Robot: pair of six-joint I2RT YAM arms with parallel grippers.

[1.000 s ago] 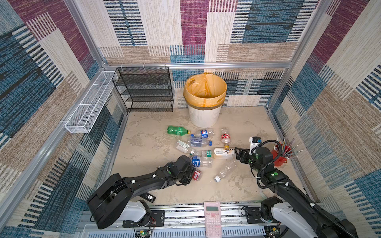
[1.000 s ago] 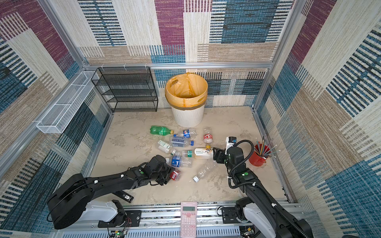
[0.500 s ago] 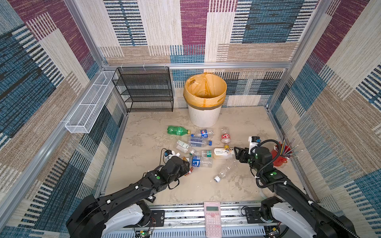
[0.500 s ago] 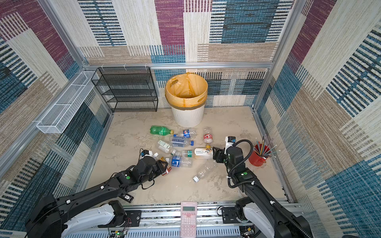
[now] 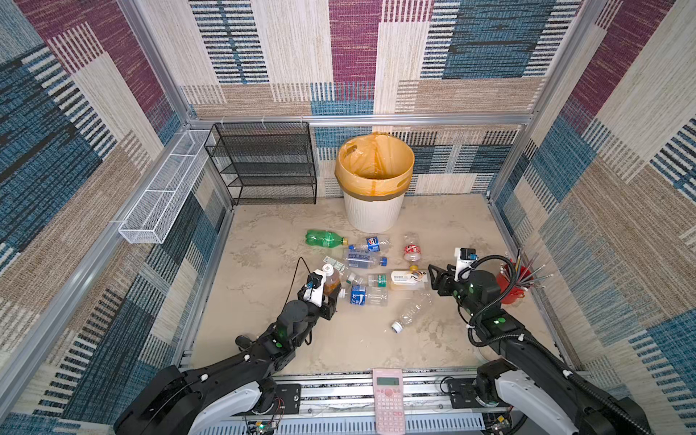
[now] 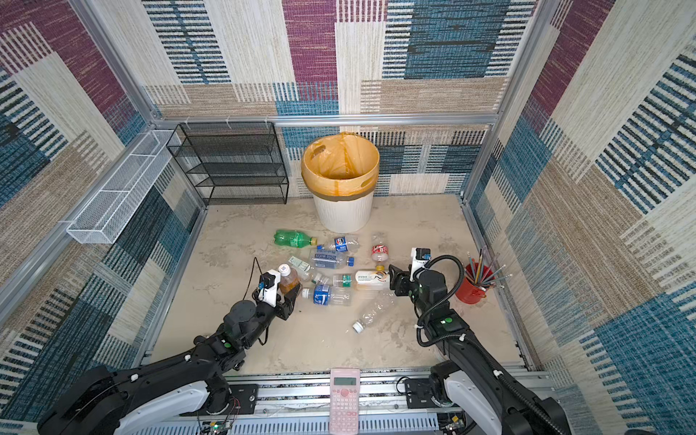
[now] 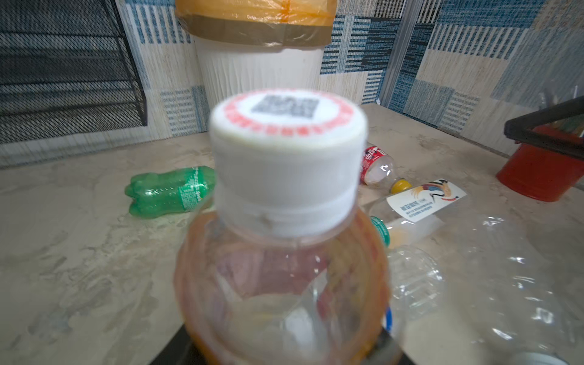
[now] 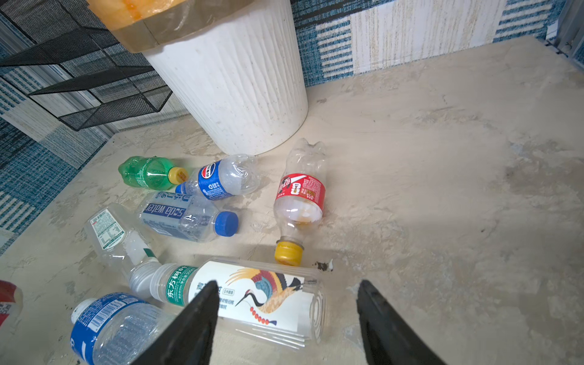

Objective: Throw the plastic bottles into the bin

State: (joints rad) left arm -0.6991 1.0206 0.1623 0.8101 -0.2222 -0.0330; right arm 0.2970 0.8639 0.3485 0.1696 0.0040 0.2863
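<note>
White-capped amber bottle (image 5: pixel 332 282) upright at the cluster's left; green bottle (image 5: pixel 324 238) and clear, labelled bottles (image 5: pixel 361 260) lying flat, all short of the orange-lined white bin (image 5: pixel 373 216)

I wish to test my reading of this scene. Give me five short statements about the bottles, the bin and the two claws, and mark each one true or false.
1. The green bottle lies on its side. True.
2. The bin is tipped over. False: it stands upright.
3. The left claw holds a brown bottle with a white cap. True.
4. The right claw is shut on the red cup. False: it is open, at a white-label bottle; the cup stands apart.
5. The pink calculator lies beside the bin. False: it lies at the near edge, far from the bin.
</note>
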